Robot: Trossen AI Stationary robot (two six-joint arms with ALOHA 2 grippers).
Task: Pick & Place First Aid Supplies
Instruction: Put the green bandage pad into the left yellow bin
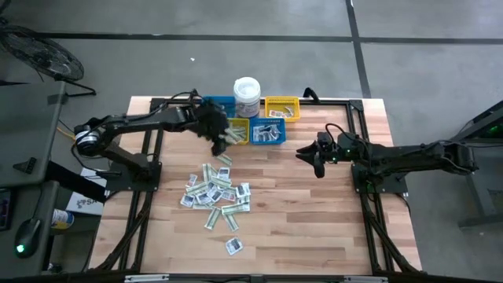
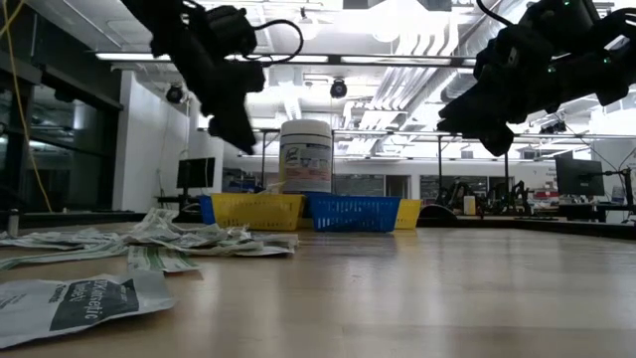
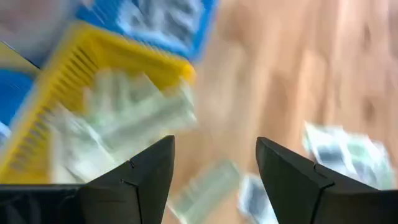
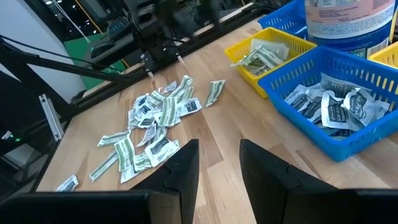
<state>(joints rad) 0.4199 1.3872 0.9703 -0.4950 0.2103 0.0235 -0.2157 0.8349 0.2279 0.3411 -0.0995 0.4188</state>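
The first aid supplies lie as a loose heap of white and pale green packets (image 1: 214, 192) flat on the wooden table, also seen in the right wrist view (image 4: 155, 115). One green strip (image 1: 224, 159) lies apart, nearer the bins. A yellow bin (image 3: 43, 134) holds green strips, and a blue bin (image 4: 292, 84) beside it holds white squares. My left gripper (image 1: 218, 141) hangs open above the table, just beside the yellow bin, with nothing between its fingers (image 3: 149, 168). My right gripper (image 1: 314, 161) hovers at the right, open and holding nothing (image 4: 219, 146).
A white lidded tub (image 1: 247, 94) stands behind the bins, with another blue bin (image 1: 220, 104) and another yellow bin (image 1: 281, 108) beside it. One packet (image 1: 233, 245) lies alone near the front edge. Bare wood stretches across the table's right half (image 1: 314, 212).
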